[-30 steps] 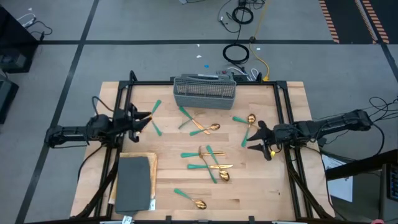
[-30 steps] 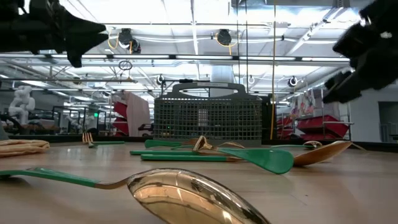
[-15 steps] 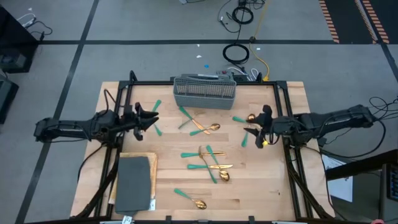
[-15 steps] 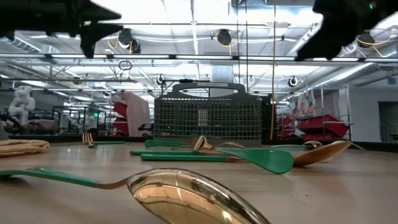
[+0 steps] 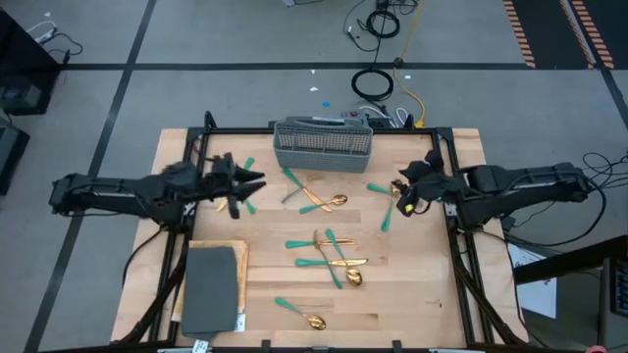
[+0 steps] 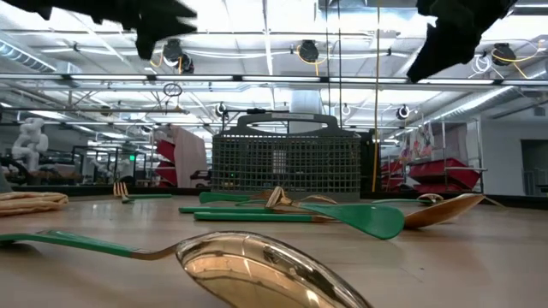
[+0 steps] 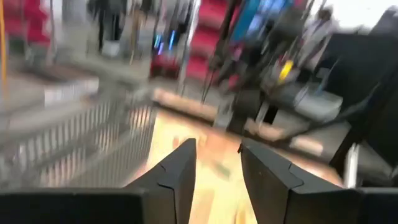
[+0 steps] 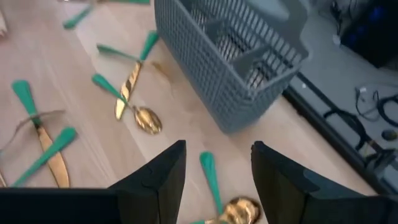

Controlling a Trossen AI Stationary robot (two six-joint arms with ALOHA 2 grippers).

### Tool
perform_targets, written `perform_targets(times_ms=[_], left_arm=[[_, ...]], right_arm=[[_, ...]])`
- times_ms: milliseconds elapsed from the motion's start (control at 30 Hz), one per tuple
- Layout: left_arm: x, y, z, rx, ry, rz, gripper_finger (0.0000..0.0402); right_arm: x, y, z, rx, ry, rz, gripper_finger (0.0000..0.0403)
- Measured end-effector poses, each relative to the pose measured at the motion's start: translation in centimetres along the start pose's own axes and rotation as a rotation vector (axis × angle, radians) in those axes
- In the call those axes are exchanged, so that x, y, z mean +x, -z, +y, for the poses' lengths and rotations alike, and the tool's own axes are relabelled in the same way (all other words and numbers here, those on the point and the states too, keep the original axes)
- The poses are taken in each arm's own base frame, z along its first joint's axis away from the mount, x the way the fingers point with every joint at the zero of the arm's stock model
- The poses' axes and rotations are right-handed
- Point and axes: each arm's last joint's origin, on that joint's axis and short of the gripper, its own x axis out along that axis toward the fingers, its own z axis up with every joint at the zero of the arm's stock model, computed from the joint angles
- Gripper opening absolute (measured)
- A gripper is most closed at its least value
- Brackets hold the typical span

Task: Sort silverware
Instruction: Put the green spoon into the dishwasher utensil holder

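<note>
The silverware, gold heads on teal handles, lies scattered flat on the wooden table (image 5: 432, 294). A few pieces lie near the grey mesh caddy (image 5: 323, 144), a crossed cluster (image 5: 329, 251) sits mid-table, and one spoon (image 5: 300, 313) lies near the front edge. My left gripper (image 5: 252, 183) hovers open above the pieces at the left, holding nothing (image 7: 217, 155). Open and empty too, my right gripper (image 5: 400, 188) hangs over the spoon (image 5: 395, 186) at the right. In its wrist view (image 8: 217, 155) it looks down past a teal handle (image 8: 210, 171) toward the caddy (image 8: 230, 56).
The caddy stands at the table's far middle edge (image 6: 287, 162). A dark grey mat (image 5: 211, 284) on a tan cloth lies at the near left corner. A black frame rail (image 5: 453, 176) runs along the table's sides. Cables lie on the floor beyond the table.
Both grippers have risen. The left one has gone toward the table's right, over the silverware at the left. The right one has moved toward the far edge and a little left, and has tipped downward. The silverware has not moved.
</note>
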Motion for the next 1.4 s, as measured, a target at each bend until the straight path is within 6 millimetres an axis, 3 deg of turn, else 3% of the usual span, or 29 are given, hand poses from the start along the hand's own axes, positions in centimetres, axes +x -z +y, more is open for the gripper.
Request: perform_targets(times_ms=[233,500,867,1000,1167,1400], left_arm=[[2.1,2.0,0.4,-0.025,-0.092,0.133,0.0132],[3.2,3.2,0.5,-0.063,-0.119,0.206,0.0132],[3.5,3.7,0.6,-0.130,-0.156,0.230,0.0132],[3.5,3.7,0.6,-0.128,-0.167,0.225,0.0132],[3.5,3.7,0.6,-0.128,-0.166,0.224,0.0132],[3.5,3.6,0.6,-0.121,-0.164,0.221,0.0132]], right_arm=[[2.8,1.1,1.5,-0.030,0.108,0.175,0.0171],[6.2,2.4,3.4,-0.110,0.194,0.323,0.0171],[8.0,4.4,3.9,-0.120,0.324,0.515,0.0171],[8.2,4.3,4.2,-0.114,0.314,0.498,0.0171],[8.2,4.9,5.4,-0.242,0.220,0.395,0.0171],[6.8,5.2,6.5,-0.272,0.046,0.188,0.0171]])
